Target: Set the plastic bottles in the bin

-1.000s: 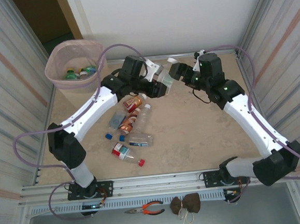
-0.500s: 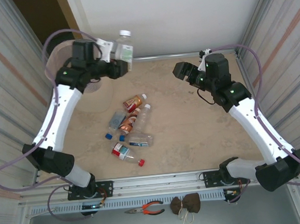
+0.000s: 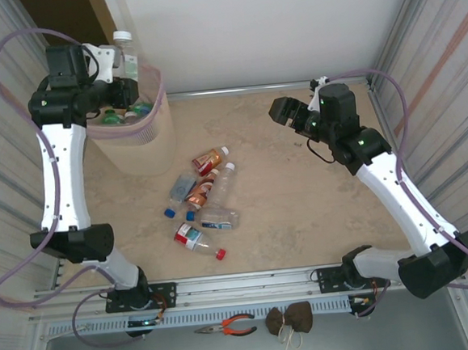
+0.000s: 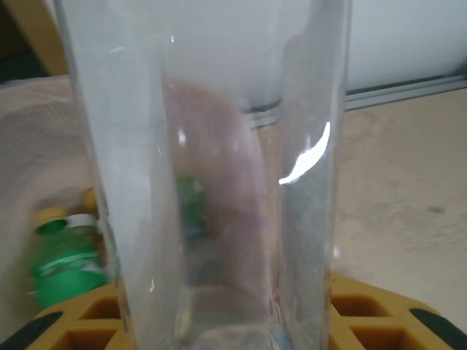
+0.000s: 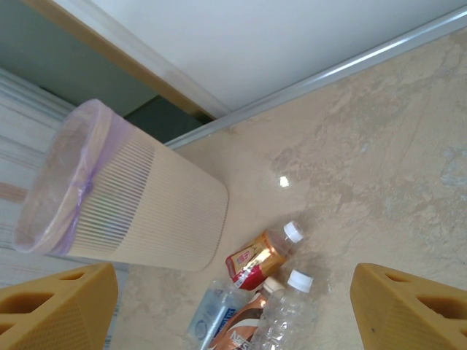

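My left gripper [image 3: 127, 84] is shut on a clear plastic bottle [image 3: 128, 58] with a white cap, held upright above the open bin [image 3: 152, 142] at the far left. In the left wrist view that bottle [image 4: 211, 182] stands between my yellow fingers [image 4: 372, 310], with a green bottle [image 4: 64, 264] lying in the bin's pink liner [image 4: 29, 146] below. Several more bottles [image 3: 206, 195] lie on the table in front of the bin. My right gripper [image 3: 282, 110] hangs open with nothing in it just right of the middle. Its wrist view looks down on the bin [image 5: 146, 211] and an orange-labelled bottle [image 5: 259, 255].
Corrugated metal walls close in both sides. Two bottles in the pile have blue caps [image 3: 170, 213]. Pliers [image 3: 226, 328] and a brown cloth bundle [image 3: 290, 318] rest on the ledge below the arm bases.
The left arm has swung the clear bottle from the middle of the table up and left to above the bin. The right gripper drew back slightly to the right, then held still.
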Robot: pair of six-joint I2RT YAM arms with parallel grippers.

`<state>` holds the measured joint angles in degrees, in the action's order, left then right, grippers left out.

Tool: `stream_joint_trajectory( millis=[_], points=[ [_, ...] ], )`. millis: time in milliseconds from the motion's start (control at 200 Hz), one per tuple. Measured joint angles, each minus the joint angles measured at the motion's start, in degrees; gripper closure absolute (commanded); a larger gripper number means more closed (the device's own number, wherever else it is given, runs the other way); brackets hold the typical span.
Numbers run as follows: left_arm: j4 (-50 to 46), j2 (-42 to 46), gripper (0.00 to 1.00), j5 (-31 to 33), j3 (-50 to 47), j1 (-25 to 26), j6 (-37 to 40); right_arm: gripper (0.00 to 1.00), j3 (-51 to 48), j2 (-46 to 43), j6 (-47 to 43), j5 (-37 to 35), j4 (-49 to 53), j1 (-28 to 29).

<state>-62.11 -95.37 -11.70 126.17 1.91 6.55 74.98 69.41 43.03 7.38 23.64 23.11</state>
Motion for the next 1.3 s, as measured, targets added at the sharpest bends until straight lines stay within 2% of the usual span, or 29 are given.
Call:
stream_joint_trajectory(
  millis=[306,586,777,972,1137,1298],
  points=[
    [-3.9,-7.8,0.59,20.1,1.6,-1.0,8.7,0.18,0.0,0.7,0.0,0.0,0.1,0.0],
    [-0.8,-12.8,0.56,32.7,1.4,-1.7,16.1,0.18,0.0,0.7,-0.2,-0.1,0.5,0.0],
    [2.4,-16.5,0.54,36.9,0.6,-2.2,20.1,0.18,-0.8,0.7,-0.3,-0.4,0.9,-0.3],
    [3.5,-20.5,0.5,38.5,-0.9,-2.7,22.1,0.18,-1.8,0.7,-0.7,-0.9,1.3,-0.5],
    [3.5,-21.7,0.37,38.6,-1.2,-2.7,22.4,0.18,-3.1,0.6,-1.5,-1.5,1.8,-1.1],
    [3.5,-21.5,0.3,36.6,-1.2,-2.7,21.7,0.18,-3.2,0.6,-1.7,-1.6,2.1,-1.4]
  ],
)
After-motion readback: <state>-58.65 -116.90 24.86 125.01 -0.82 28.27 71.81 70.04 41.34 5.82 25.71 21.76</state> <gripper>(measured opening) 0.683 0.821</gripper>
